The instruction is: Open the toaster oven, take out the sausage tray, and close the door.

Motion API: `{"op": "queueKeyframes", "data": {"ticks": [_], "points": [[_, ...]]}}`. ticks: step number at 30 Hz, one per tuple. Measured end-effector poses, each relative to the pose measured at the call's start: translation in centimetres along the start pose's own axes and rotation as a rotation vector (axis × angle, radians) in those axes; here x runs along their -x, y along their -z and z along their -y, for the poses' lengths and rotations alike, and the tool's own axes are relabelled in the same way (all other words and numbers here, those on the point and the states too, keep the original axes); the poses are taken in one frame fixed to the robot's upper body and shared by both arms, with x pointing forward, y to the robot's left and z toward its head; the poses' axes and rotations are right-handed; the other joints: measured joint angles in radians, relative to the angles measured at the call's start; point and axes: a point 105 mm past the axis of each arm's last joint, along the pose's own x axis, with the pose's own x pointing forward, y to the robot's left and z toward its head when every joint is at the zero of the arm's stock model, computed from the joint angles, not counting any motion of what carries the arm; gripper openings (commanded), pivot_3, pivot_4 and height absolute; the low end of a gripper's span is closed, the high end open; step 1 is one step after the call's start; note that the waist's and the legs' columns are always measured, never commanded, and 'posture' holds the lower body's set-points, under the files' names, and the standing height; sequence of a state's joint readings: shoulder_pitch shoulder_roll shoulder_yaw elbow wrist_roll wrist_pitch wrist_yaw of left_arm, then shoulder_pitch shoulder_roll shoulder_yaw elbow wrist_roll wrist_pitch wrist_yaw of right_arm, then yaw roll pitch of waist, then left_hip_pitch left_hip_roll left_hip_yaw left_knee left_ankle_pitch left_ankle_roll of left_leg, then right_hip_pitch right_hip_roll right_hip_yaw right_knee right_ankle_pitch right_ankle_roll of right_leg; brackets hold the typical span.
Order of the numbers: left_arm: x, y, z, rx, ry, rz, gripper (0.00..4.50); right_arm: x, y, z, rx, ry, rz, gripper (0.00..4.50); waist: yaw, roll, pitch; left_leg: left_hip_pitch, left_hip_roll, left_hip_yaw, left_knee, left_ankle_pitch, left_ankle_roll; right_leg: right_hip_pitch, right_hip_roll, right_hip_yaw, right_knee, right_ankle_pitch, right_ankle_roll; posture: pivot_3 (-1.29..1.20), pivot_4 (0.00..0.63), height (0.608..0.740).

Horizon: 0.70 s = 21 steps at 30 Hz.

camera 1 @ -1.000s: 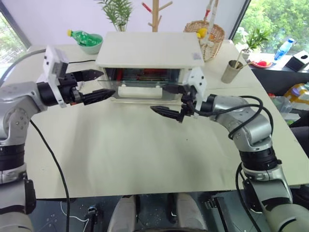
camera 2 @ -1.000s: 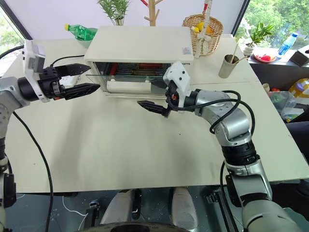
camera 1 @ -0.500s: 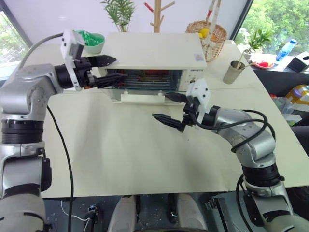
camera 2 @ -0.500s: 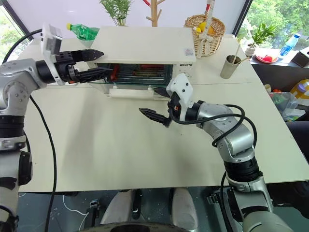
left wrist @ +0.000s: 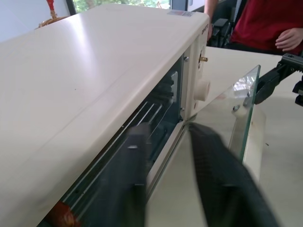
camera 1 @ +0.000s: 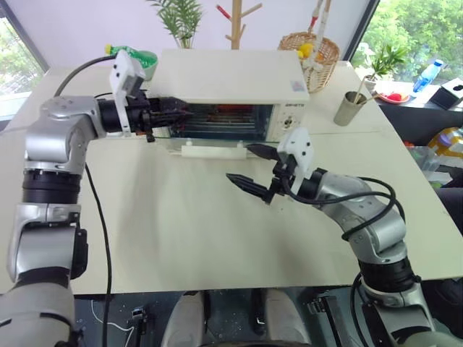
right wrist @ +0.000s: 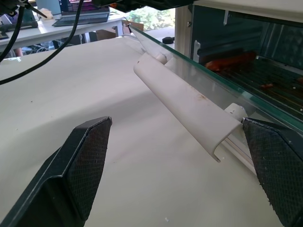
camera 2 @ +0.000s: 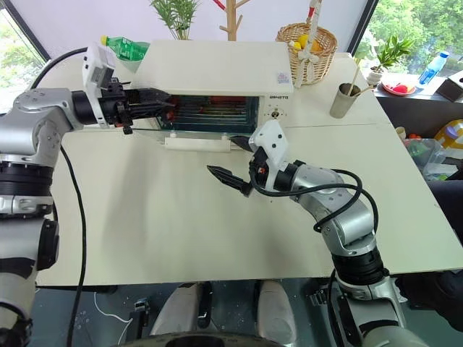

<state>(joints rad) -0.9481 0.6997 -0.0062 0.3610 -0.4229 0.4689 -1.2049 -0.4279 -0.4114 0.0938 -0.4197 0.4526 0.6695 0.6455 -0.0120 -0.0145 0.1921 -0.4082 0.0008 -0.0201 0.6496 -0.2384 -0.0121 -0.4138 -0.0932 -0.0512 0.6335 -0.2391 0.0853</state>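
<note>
The cream toaster oven (camera 1: 231,72) stands at the back of the table. Its glass door (left wrist: 236,109) hangs open, almost flat, with the bar handle (camera 1: 211,149) toward me. Inside, the sausage tray (right wrist: 232,61) shows as red sausages over a metal grating. My left gripper (camera 1: 181,114) is at the left end of the oven's mouth with its fingers drawn close together. Whether they pinch the tray's rim I cannot tell. My right gripper (camera 1: 240,162) hovers wide open just in front of the handle's right end, holding nothing.
A wicker basket (camera 1: 312,52) sits behind the oven's right corner, and a cup (camera 1: 349,107) stands to its right. A green bottle lies in a bowl (camera 1: 134,59) at back left. The table (camera 1: 181,231) runs wide in front. A person in red (left wrist: 265,23) is beyond the table.
My left gripper has swung in from the left to the oven's mouth and closed its fingers. The right gripper stays open and has eased slightly down and back.
</note>
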Motion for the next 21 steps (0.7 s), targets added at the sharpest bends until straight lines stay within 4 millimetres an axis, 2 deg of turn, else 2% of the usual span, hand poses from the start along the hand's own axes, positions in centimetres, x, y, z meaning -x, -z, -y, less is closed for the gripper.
{"op": "queueKeyframes", "data": {"ticks": [7, 11, 16, 21], "points": [[-0.3, 0.3, 0.5, -0.033, 0.036, -0.015, 0.02, 0.2, 0.2, -0.1, -0.005, 0.019, 0.0, 4.5, 0.001, 0.0, 0.0, 0.001, 0.0, 0.0, 0.0, 0.0, 0.0, 0.001, 0.0, 0.0, 0.0, 0.0, 0.0, 0.0, 0.15, 0.74], [-0.4, 2.2, 1.1, -0.062, 0.065, -0.072, 0.02, 0.3, 0.5, -0.2, -0.01, 0.025, -0.003, 4.5, 0.002, 0.0, 0.0, 0.001, 0.0, 0.0, 0.0, 0.0, 0.0, 0.001, 0.0, 0.0, 0.0, 0.0, 0.0, 0.0, 0.15, 0.74], [-0.4, 2.7, 0.9, -0.12, 0.063, -0.096, 0.02, 0.3, 0.7, -0.1, -0.016, 0.042, -0.009, 4.5, 0.004, 0.0, -0.001, 0.003, 0.0, 0.0, 0.001, 0.0, 0.0, 0.004, -0.001, 0.0, 0.0, 0.0, 0.0, 0.0, 0.15, 0.74], [-0.8, 2.7, 0.5, -0.1, 0.06, -0.078, 0.02, 0.5, 0.8, 0.0, -0.015, 0.06, -0.013, 4.5, 0.012, 0.0, -0.002, 0.004, -0.001, -0.001, 0.001, 0.0, 0.0, 0.006, -0.001, 0.0, -0.001, 0.0, 0.0, 0.0, 0.15, 0.74]]}}
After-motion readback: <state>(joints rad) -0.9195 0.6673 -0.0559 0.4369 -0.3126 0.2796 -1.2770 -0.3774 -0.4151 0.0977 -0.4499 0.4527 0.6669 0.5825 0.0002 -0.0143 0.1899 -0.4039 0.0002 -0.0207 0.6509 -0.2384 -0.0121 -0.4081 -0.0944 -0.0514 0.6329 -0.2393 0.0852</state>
